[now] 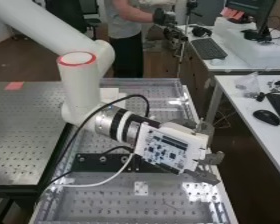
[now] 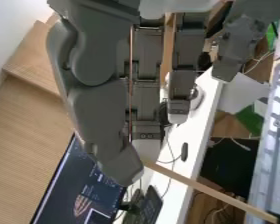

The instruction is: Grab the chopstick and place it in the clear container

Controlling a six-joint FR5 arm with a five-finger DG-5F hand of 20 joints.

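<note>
Dark grey hand [image 1: 206, 176] grips the chopstick [image 2: 198, 185] over the bench [image 1: 107, 205]

Closest to the wrist camera, the thumb [image 2: 121, 162] bends in against the long fingers [image 2: 146, 136], and the hand is closed down narrow, pinching one end of the chopstick at the thumb's tip. Pale and straight, the chopstick sticks out sideways from that pinch. Its long axis runs at a slant to the fingers instead of along them, pointing away from the monitor [image 2: 77, 185] and across the white desk [image 2: 189, 162] seen behind it. Its far part passes beyond the desk's edge toward the perforated metal surface [image 2: 270, 145]; whether it lies level or dips, I cannot tell.

From the high view, the white arm [image 1: 81, 92] comes in from the upper left and carries the hand above the bench's right-hand edge, fingertips toward the view's lower right. Beside the fingers sits a white circuit board [image 1: 165, 150], and a black cable [image 1: 91, 117] loops back along the arm.
</note>
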